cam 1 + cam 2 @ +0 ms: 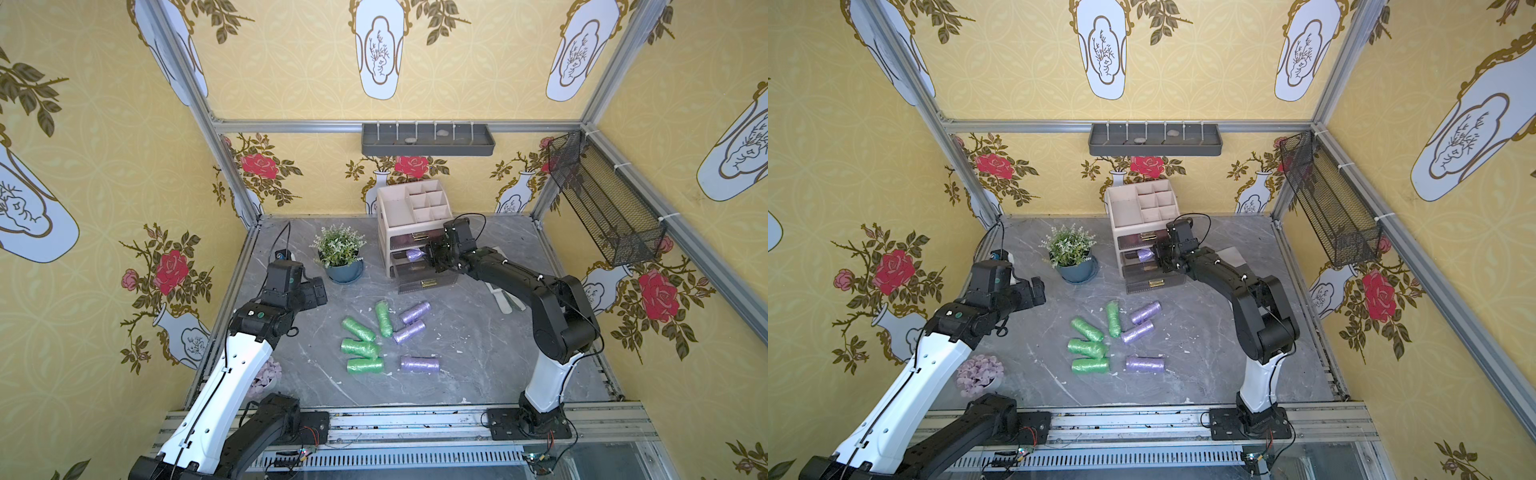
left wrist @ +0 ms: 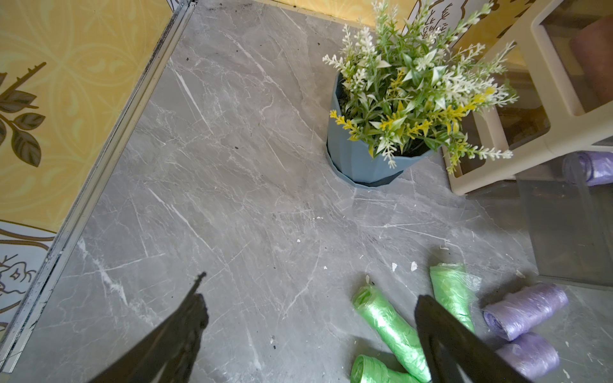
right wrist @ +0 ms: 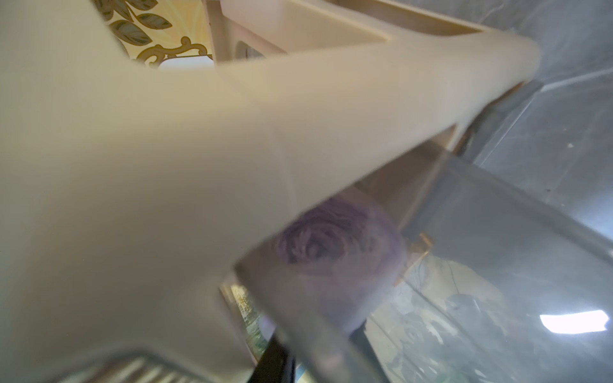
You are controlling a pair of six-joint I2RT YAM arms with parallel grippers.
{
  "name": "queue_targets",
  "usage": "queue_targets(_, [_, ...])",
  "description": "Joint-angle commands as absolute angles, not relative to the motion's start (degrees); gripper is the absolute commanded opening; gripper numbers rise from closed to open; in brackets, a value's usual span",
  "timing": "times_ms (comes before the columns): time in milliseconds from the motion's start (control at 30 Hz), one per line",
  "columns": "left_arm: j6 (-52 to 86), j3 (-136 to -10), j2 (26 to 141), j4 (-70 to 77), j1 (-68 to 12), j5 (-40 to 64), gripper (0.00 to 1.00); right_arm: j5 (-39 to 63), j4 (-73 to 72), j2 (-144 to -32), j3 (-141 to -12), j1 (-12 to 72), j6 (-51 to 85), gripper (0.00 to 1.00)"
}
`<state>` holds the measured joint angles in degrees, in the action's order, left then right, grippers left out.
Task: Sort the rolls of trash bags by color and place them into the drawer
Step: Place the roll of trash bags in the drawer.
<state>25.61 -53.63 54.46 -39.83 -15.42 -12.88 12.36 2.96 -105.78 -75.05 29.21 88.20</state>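
Seven rolls lie on the table (image 1: 478, 332) in front of the organizer (image 1: 399, 208) in both top views. Four are green rolls (image 1: 360, 348) and three are lilac rolls (image 1: 409, 331), the lilac ones on the side nearer my right arm. An eighth roll (image 1: 415, 254), also lilac, sits in the organizer's pulled-out middle drawer (image 1: 401, 262), right at the tip of my right gripper (image 1: 430, 255), its long axis in line with my reach.

From my left wrist, my left gripper (image 2: 310, 298) hangs with its jaws spread wide and empty. It is near the green rolls, in front of the organizer on its potted plant (image 2: 398, 99) side.

From my right wrist, the eighth roll's end shows blurred through the drawer's clear wall, under the organizer's cream frame. Whether my right jaws grip it or have let go, I cannot tell.
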Motion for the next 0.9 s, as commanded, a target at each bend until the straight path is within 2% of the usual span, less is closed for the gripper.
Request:
queue_targets(0, [25.46,-53.26,54.32,-39.36,-15.40,-12.82,0.99,12.48,-0.18,-106.24,-75.88,29.18,87.21,0.26])
queue_targets(300, [25.48,-53.26,54.16,-39.30,-15.32,-12.74,0.99,12.68,0.67,-106.81,-77.09,29.09,87.10,0.36])
queue_targets(867, [25.47,-53.17,53.88,-39.37,-15.31,-12.61,0.99,11.78,5.61,-102.80,-76.72,29.09,85.16,0.36])
